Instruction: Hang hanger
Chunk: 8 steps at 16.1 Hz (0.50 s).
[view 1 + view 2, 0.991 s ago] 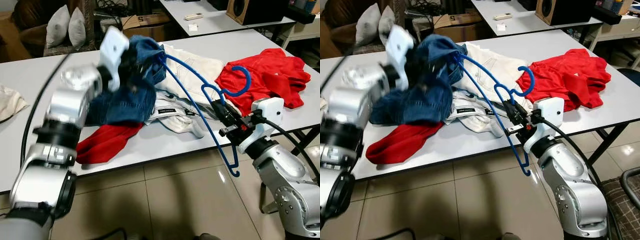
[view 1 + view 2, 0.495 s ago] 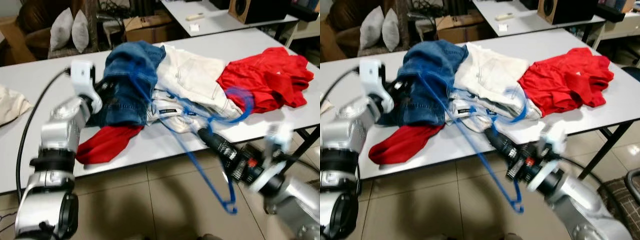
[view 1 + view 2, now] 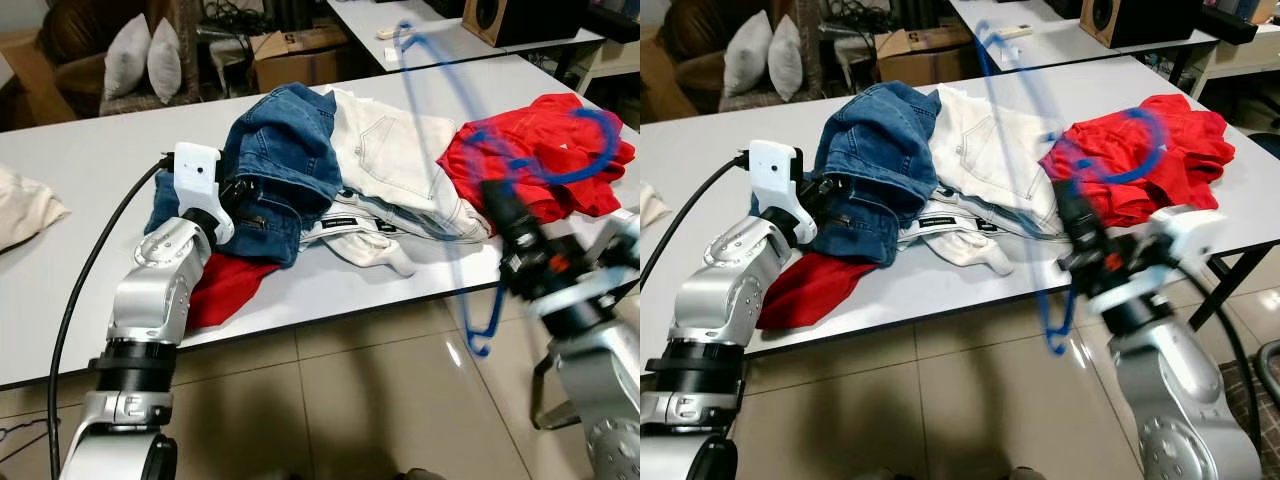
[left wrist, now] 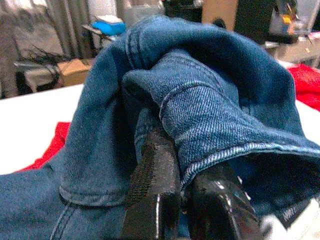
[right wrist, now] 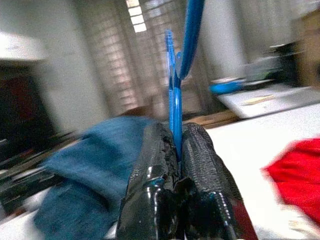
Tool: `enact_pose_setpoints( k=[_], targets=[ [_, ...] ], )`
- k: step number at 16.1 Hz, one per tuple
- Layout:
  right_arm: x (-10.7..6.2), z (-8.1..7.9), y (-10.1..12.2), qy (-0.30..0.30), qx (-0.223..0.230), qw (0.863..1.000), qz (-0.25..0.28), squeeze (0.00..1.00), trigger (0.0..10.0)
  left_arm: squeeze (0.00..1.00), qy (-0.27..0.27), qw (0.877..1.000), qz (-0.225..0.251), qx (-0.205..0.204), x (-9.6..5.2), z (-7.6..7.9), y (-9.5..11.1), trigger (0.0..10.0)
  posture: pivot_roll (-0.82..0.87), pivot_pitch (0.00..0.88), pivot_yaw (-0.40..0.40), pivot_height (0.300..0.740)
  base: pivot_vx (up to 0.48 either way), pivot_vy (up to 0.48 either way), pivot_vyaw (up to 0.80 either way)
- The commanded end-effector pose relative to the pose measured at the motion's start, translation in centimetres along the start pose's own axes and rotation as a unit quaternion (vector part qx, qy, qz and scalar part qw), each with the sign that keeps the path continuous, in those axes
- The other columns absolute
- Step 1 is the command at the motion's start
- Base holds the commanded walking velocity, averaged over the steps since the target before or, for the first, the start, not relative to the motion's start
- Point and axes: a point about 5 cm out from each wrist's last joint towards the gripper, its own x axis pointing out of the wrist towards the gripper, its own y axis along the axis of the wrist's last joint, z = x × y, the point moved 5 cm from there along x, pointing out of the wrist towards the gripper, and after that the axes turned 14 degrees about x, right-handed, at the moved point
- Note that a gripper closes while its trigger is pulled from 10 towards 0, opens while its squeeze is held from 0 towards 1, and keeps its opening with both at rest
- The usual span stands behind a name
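Since half a second ago the blue hanger (image 3: 470, 150) has swung up out of the clothes pile: it now stands smeared with motion blur off the table's front-right edge, clear of the jeans it had been caught against, and the right gripper (image 3: 503, 212) has risen with it. In the left eye view the hanger's long bar reaches up over the white garment (image 3: 395, 160) and its hook curls in front of the red garment (image 3: 545, 150), while its lower corner hangs below the white table (image 3: 80, 170) edge, over the tiled floor. The left gripper (image 3: 243, 196) lies on the table, buried in the blue jeans (image 3: 280, 150), with a red cloth (image 3: 225, 290) just beneath the arm. The right eye view gives the same layout, the hanger (image 3: 1025, 180) blurred between the white and red clothes. In the left wrist view the two black fingers (image 4: 155, 190) sit nearly together, pinching a folded hem of denim. In the right wrist view the fingers (image 5: 200, 170) are pressed together around the hanger's thin blue bar (image 5: 174, 105), which rises straight out of them.
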Motion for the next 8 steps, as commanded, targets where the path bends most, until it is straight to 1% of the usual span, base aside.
enact_pose_setpoints(
  k=[1,2,3,4,5,6,8],
  targets=[
    [0.3,1.4,-0.6,-0.054,-0.031,0.998,-0.003,0.00,10.0,0.00,0.023,1.000,0.015,0.007,-0.5,-0.3,1.0,10.0,-0.09,0.000,0.098,0.740,0.000,0.000,0.00],
    [0.6,1.2,-1.3,-0.059,-0.039,0.997,-0.014,0.00,10.0,0.00,0.027,0.999,0.020,-0.006,-0.7,-0.2,1.5,10.0,-0.08,0.000,0.088,0.740,0.000,0.000,0.00],
    [0.7,1.1,-1.4,-0.060,-0.038,0.997,-0.015,0.00,10.0,0.00,0.027,0.999,0.022,-0.010,-0.8,-0.2,1.7,10.0,-0.08,0.000,0.088,0.740,0.000,0.000,0.00],
    [0.8,0.9,-2.3,-0.068,-0.038,0.997,-0.021,0.00,10.0,0.00,0.033,0.999,0.021,-0.017,-1.3,0.1,1.4,10.0,-0.08,0.000,0.075,0.740,-0.251,0.000,0.00],
    [0.9,0.6,-3.1,-0.074,-0.052,0.996,-0.027,0.00,10.0,0.00,0.032,0.999,0.017,-0.018,-1.8,0.5,0.9,10.0,-0.07,0.000,0.060,0.740,-0.341,0.000,0.00],
    [1.0,0.3,-3.2,-0.072,-0.063,0.995,-0.025,0.00,10.0,0.00,0.028,0.999,0.013,-0.011,-2.1,1.0,0.6,10.0,-0.07,0.000,0.053,0.740,-0.341,0.000,0.00],
    [1.5,-0.4,-3.4,-0.058,-0.103,0.993,-0.021,0.00,10.0,0.00,0.028,0.999,0.010,-0.014,-2.5,1.7,0.7,10.0,-0.06,0.000,0.035,0.740,-0.270,0.000,0.00]
  ],
)
